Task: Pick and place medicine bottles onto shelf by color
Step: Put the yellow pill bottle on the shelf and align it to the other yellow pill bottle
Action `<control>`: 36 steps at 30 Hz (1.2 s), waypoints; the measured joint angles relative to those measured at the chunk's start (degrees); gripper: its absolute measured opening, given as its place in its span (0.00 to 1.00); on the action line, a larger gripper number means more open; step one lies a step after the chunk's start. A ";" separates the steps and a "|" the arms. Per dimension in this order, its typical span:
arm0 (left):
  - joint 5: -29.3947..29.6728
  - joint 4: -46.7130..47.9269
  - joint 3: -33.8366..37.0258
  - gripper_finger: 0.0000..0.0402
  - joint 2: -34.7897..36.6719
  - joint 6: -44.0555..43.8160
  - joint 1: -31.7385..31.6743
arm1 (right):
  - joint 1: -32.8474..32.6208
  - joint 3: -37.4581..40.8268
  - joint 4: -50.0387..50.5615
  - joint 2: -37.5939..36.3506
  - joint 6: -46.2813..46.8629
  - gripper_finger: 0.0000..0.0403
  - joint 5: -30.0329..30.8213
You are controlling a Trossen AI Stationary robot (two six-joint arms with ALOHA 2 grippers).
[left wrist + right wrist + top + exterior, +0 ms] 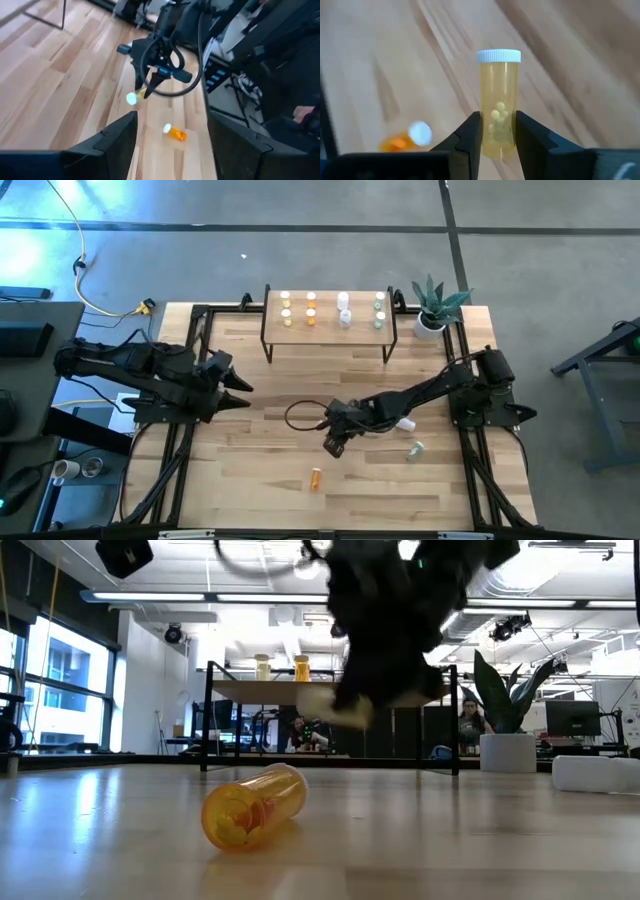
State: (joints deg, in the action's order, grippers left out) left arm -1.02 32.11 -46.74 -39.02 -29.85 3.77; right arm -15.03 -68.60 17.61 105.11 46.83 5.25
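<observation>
Table (250,450): light-wood plank top on a black frame
Shelf (327,330): low light-wood board on thin black legs, standing on the table at its far edge, about mid-width
On the shelf: small bottles in short rows; yellow and orange ones (298,310) toward the left, white ones (344,310) in the middle, greenish ones (379,311) at the right
Potted plant (435,307): white pot on the table's far right corner, just beside the shelf
Orange bottle (316,478): lying on its side on the tabletop near the front edge, white cap
Greenish bottle (415,449): lying on the tabletop right of centre
White bottle (405,424): on the tabletop near the greenish one
</observation>
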 joint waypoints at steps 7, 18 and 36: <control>0.41 -0.06 -3.32 0.57 1.44 1.22 0.00 | 0.25 -0.02 -13.00 -3.78 -6.17 0.22 4.31; 7.64 7.36 -15.37 0.57 -2.59 10.51 -0.67 | 1.52 -0.02 -33.16 -4.25 -17.30 0.22 8.75; -3.90 29.21 -29.27 0.57 -17.53 13.11 -7.99 | 4.87 -0.02 -46.49 -4.28 -22.31 0.22 8.11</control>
State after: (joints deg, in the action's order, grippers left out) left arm -4.91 61.32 -76.01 -56.55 -16.73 -4.22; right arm -10.16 -68.62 -28.88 100.84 24.51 13.36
